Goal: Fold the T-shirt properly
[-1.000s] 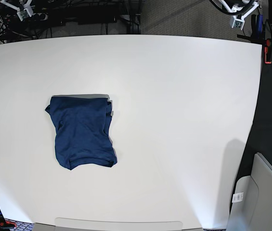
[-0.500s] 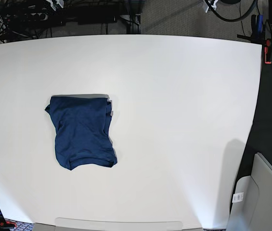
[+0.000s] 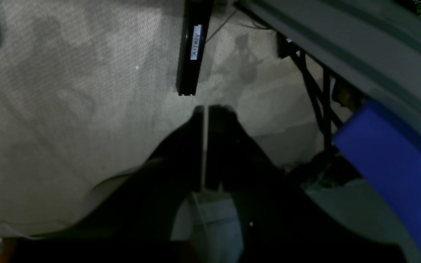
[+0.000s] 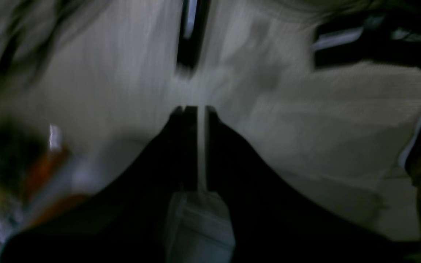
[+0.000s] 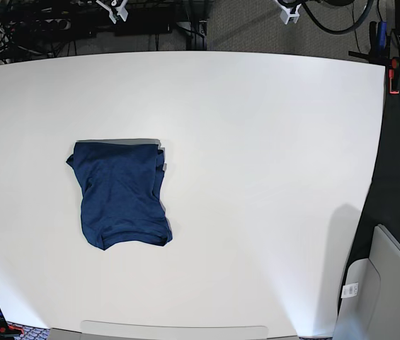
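- Left wrist view: the left end effector (image 3: 206, 109) sits at frame centre, its dark fingers pressed together with only a thin bright line between them and nothing pinched. Under it lies pale carpeted floor (image 3: 68, 102). A black bar with a white label (image 3: 192, 47) runs down from the top edge. A grey edge and a blue panel (image 3: 397, 164) fill the right side.
- Right wrist view: blurred. The right end effector (image 4: 196, 109) is at frame centre, fingers pressed together, holding nothing, over pale floor (image 4: 305, 120). A dark strip (image 4: 190, 33) sits at the top edge.
- Base view: the T-shirt (image 5: 120, 193) lies folded into a compact navy block at the left-centre of the white table (image 5: 270, 177), well clear of every table edge. The table's right half and near strip are bare. Both end effectors show only as small white parts at the top edge, beyond the table's far edge: right (image 5: 117, 10), left (image 5: 289, 11).
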You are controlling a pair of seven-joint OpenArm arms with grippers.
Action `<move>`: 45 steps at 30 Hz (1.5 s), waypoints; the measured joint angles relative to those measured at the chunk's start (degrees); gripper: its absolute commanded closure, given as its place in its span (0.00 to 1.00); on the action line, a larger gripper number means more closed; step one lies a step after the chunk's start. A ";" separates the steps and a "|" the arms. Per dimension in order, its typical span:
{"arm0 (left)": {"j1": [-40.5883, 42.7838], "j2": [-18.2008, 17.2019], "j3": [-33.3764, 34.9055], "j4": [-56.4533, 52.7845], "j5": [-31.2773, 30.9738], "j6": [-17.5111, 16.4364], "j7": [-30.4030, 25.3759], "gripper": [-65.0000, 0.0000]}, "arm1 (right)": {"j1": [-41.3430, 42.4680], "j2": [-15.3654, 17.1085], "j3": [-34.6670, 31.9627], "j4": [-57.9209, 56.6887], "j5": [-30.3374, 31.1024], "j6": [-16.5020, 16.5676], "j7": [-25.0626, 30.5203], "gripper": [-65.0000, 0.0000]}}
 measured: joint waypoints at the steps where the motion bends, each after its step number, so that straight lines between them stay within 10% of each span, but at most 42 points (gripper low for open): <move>1: -0.72 0.11 0.72 -1.70 -0.07 -0.24 -1.16 1.00 | 1.07 0.09 0.00 -1.95 -0.52 -0.83 1.07 0.97; 12: -9.51 0.28 2.21 -24.46 -0.26 4.59 -20.50 1.00 | 6.88 -6.03 0.11 -10.47 -10.05 -12.94 10.03 0.97; 17: -10.38 0.70 2.21 -25.03 -0.11 11.21 -21.90 1.00 | 6.93 -8.26 0.17 -10.56 -12.57 -19.28 10.99 0.97; 23: -10.32 1.75 2.21 -25.05 -0.15 11.08 -21.86 1.00 | 8.22 -11.04 0.17 -11.28 -13.40 -23.80 11.69 0.97; 45: -9.38 3.15 2.21 -25.09 -0.22 11.02 -22.29 1.00 | 7.28 -11.30 0.17 -12.68 -13.46 -25.51 14.23 0.97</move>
